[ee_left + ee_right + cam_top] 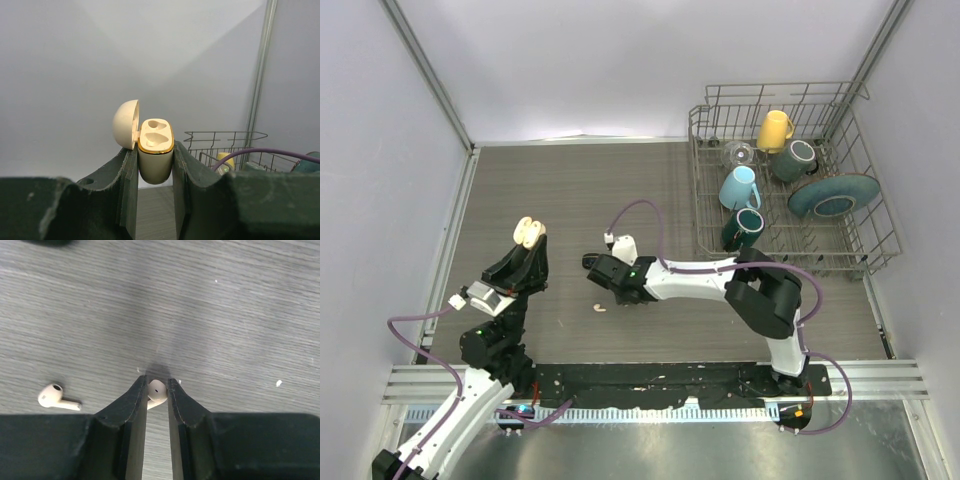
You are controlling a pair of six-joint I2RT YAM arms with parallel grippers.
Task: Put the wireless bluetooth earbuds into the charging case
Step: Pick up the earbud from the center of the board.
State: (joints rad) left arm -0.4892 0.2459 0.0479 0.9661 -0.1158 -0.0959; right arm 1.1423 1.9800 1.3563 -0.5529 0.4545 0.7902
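Currently, left gripper (155, 150): clamping the charging case (156, 167) upright, lid (125, 122) gaping, presenting its empty wells (156, 134).
Right gripper (157, 380): pinching one cream earbud (157, 391) against the table (225, 315), right of the case, readying insertion.
Spare earbud (52, 396): lying loose, also right of the case.

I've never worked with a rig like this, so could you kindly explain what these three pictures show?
These are two robot arms bolted at a table's near edge. One picture looks down from above. The other two come from a camera on each wrist. The left fingers clamp an open cream charging case, with its lid flipped back and both sockets empty. The right fingers are shut on one cream earbud. A second earbud lies loose on the grey table. At the far right stands a wire dish rack holding mugs and a plate.
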